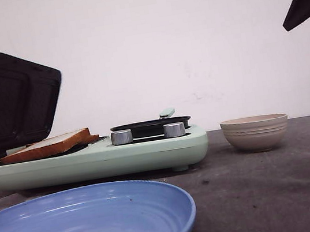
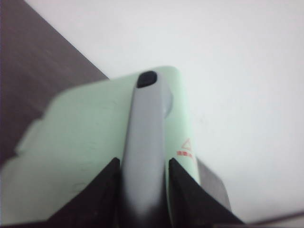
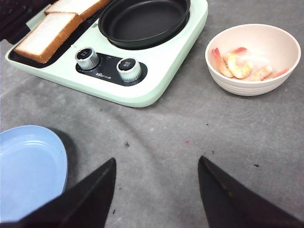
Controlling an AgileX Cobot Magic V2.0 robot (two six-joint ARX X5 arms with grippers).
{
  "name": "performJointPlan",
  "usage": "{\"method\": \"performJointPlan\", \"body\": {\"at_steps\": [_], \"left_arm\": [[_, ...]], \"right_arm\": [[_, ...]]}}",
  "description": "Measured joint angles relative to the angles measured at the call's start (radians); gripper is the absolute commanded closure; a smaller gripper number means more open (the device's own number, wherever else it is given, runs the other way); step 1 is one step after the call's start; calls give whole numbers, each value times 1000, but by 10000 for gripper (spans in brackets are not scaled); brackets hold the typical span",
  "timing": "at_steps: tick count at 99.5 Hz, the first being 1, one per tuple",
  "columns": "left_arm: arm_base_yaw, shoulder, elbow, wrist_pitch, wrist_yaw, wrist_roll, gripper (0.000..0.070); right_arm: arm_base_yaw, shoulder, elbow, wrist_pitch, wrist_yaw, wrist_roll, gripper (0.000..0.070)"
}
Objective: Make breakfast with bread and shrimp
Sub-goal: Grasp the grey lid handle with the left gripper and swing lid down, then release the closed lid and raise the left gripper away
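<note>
Right wrist view | bowl (image 3: 280, 80): shrimp (image 3: 240, 65) | pan (image 3: 142, 21): bare

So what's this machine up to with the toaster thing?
It's making breakfast. The left claw grips the handle of the green grill's lid, held part open over the bread. The right claw hangs open above the table; the shrimp wait in the bowl.

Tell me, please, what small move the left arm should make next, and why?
Probably swing the lid down over the bread. The left gripper is clamped on the lid's handle, the lid stands partly open, and the bread already lies on the grill's lower plate.
</note>
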Motion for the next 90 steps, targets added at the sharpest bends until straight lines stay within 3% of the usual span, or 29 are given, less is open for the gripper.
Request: {"method": "performJointPlan", "body": {"at_steps": [32,90], "left_arm": [[-167,4,4,-63,-146,144,694],[-397,198,8,-63,-268,394,694]], "right_arm": [[0,0,0,-1,0,0,372],[0,0,0,-17,0,0,372]]}}
